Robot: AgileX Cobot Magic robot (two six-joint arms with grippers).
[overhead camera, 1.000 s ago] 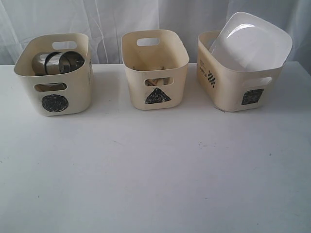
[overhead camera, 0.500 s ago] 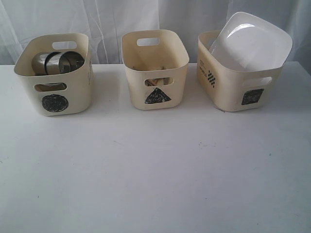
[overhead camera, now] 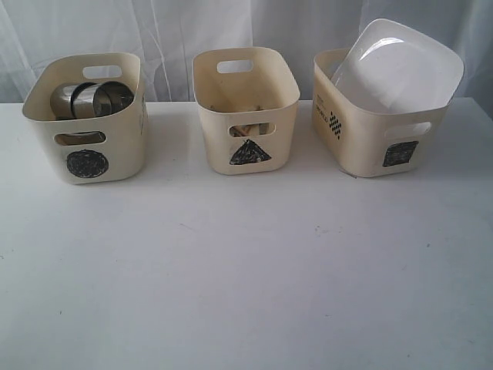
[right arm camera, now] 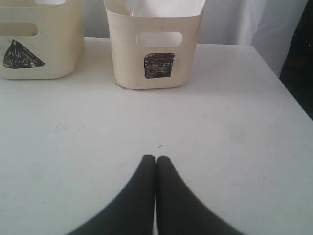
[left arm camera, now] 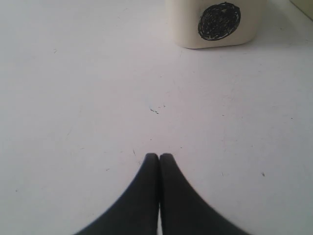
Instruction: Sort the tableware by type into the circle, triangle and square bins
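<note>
along the back of the worktop [overhead camera: 246,293]: three cream bins in a row, apart from one another, marked faces toward the exterior camera.
circle bin [overhead camera: 46,146]: on the left; black scribbled circle on its front wall.
steel bowls [overhead camera: 96,99]: inside the circle bin, lying together, tipped on their sides rather than upright, shiny walls showing just below the rim.
triangle bin [overhead camera: 216,131]: in the middle; black triangle under its front cut-out.
wooden pieces [overhead camera: 248,129]: seen through that cut-out, low in the triangle bin; likely the chopsticks, but too little shows to tell which way they point.
square bin [overhead camera: 362,139]: on the right, turned slightly.
white plate [overhead camera: 400,65]: standing on edge in the square bin, tilted, hollow face toward the camera, upper part well above the rim.
left claw [left arm camera: 159,156]: fingertips pressed together, holding nothing, over the worktop, pointing toward the circle bin, well apart from it.
right claw [right arm camera: 155,158]: closed tip to tip, empty, over the worktop, aimed toward the square bin, well short of it.
</note>
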